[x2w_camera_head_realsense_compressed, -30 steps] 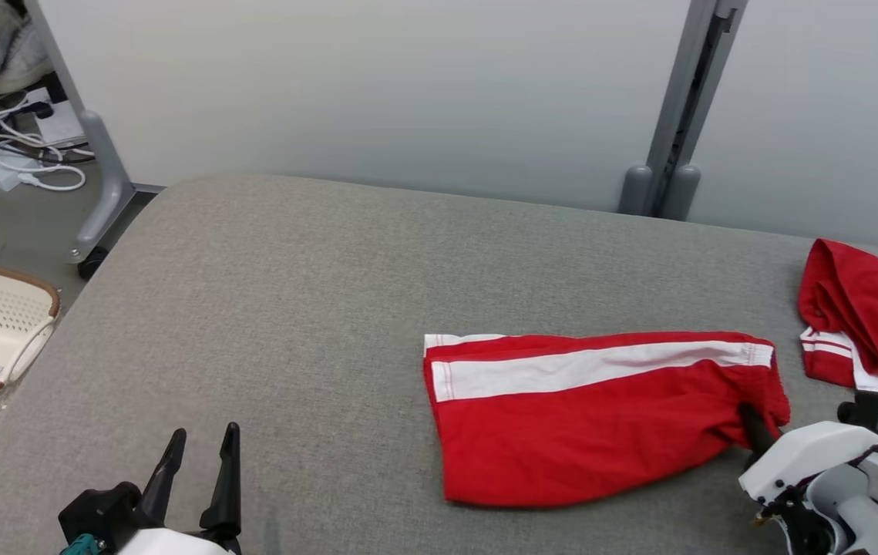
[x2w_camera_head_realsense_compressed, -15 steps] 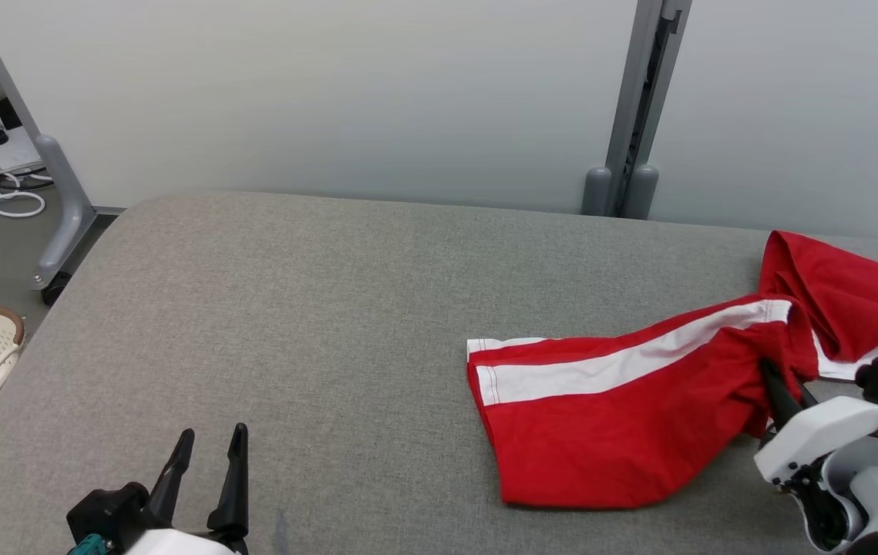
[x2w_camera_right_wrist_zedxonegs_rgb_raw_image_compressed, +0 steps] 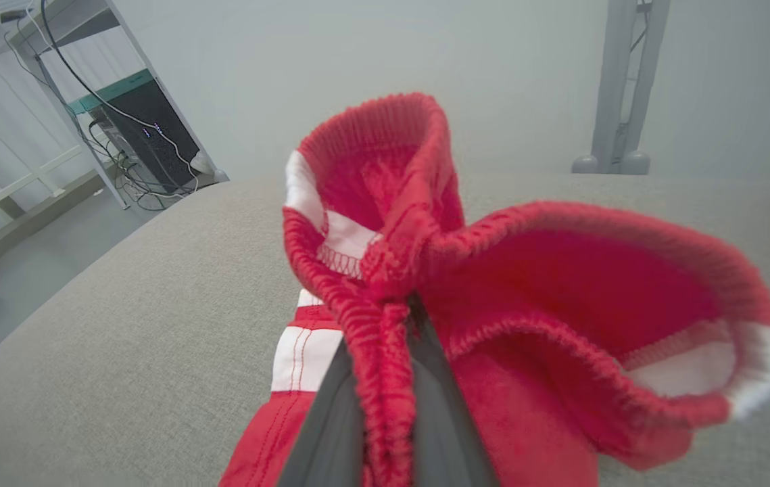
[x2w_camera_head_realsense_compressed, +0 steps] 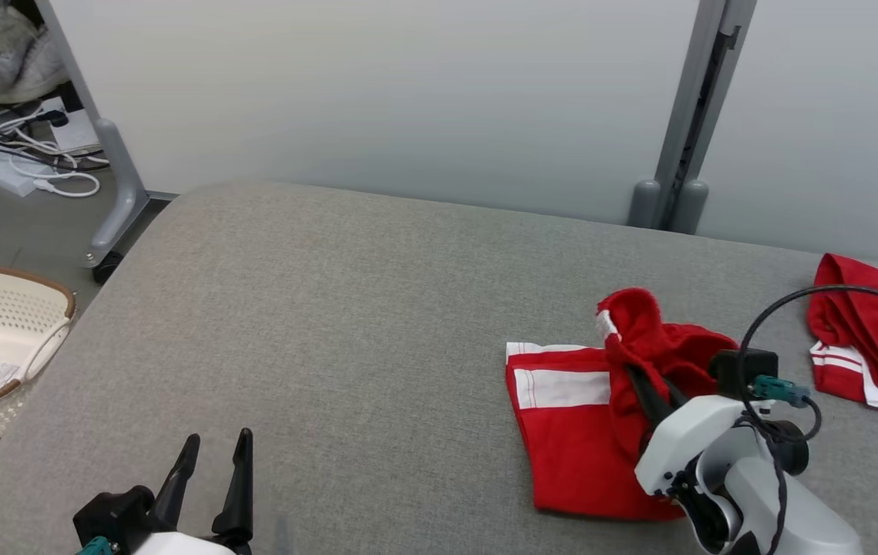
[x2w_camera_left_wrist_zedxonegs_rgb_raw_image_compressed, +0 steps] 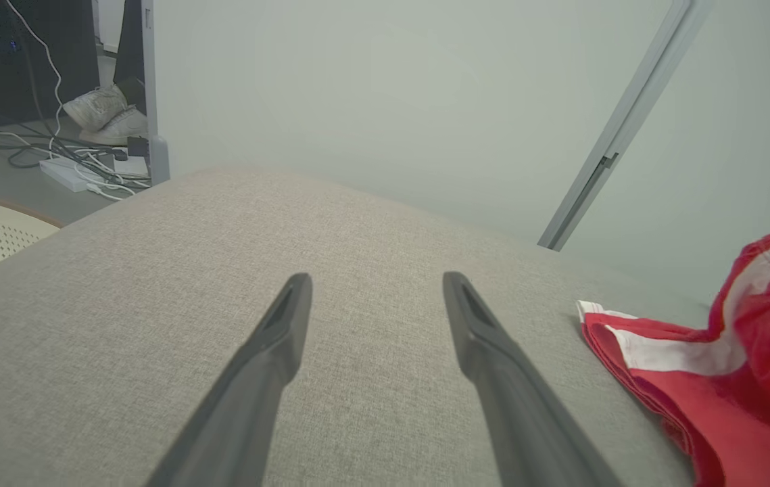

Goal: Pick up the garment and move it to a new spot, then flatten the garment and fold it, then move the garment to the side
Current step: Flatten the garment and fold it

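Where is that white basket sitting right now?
In the head view the basket sits on the floor at far left, beside the grey table's left edge, below the tangle of cables.

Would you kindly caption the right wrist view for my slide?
Right claw shut on the waistband of the red shorts, bunched above the grey table.
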### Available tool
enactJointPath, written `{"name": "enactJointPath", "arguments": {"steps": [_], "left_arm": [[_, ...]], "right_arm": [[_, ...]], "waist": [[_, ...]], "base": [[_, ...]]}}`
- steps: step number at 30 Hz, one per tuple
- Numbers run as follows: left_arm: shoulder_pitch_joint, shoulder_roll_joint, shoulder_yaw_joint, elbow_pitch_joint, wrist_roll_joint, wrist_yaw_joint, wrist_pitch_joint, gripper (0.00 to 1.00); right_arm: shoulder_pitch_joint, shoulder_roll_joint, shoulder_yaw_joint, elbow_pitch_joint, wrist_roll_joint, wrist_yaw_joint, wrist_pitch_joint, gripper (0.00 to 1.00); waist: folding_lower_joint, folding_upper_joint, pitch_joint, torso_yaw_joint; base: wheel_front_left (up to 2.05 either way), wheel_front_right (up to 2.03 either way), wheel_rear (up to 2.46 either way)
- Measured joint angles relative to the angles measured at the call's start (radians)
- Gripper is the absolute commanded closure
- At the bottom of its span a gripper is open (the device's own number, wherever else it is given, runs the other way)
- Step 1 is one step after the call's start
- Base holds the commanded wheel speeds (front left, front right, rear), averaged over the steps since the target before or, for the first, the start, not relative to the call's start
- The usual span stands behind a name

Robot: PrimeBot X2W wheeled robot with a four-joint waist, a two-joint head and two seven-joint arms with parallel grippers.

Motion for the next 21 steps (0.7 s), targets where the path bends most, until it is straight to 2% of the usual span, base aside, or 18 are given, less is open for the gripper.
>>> {"name": "enactJointPath", "arguments": {"steps": [6,13,14,15,16,17,18,21], "left_arm": [[0.0,0.0,-0.003,0.013,-0.001,-0.001,0.0,0.0],[-0.001,0.004,-0.004,0.021,-0.003,-0.001,0.0,0.0],[-0.001,0.004,-0.005,0.022,-0.003,-0.001,0.0,0.0],[-0.001,0.005,-0.006,0.022,-0.003,-0.001,0.0,0.0],[-0.001,0.005,-0.007,0.024,-0.004,-0.001,0.0,0.0],[-0.002,0.006,-0.008,0.025,-0.007,-0.001,0.0,0.0],[-0.002,0.006,-0.009,0.026,-0.009,-0.001,0.0,0.0],[-0.002,0.012,-0.01,0.031,-0.01,-0.001,0.0,0.0]], "right_arm": [[-0.007,0.052,0.01,0.075,-0.043,0.0,0.04,1.0],[-0.008,0.073,0.026,0.132,-0.056,0.0,0.063,1.0],[-0.009,0.075,0.028,0.142,-0.055,0.0,0.067,0.94],[-0.011,0.076,0.031,0.152,-0.054,0.0,0.074,0.8],[-0.01,0.076,0.038,0.152,-0.051,0.0,0.084,0.62],[-0.008,0.075,0.047,0.141,-0.039,0.0,0.089,0.36],[-0.004,0.075,0.059,0.127,-0.025,0.0,0.094,0.0],[0.011,0.078,0.094,0.088,0.011,0.0,0.102,0.0]], "waist": [[0.0,0.0,0.002,0.049],[0.0,0.0,0.006,0.087],[0.0,0.0,0.006,0.09],[0.0,-0.0001,0.008,0.091],[0.0,0.0,0.008,0.092],[0.0,0.0,0.009,0.093],[0.0,0.0,0.01,0.093],[0.0,0.0,0.011,0.089]], "base": [[0.0,0.0,0.0],[0.0,0.0,0.0],[0.0,0.0,0.0],[0.0,0.0,0.0],[0.0,0.0,0.0],[0.0,0.0,0.0],[0.0,0.0,0.0],[0.0,0.0,0.0]]}}
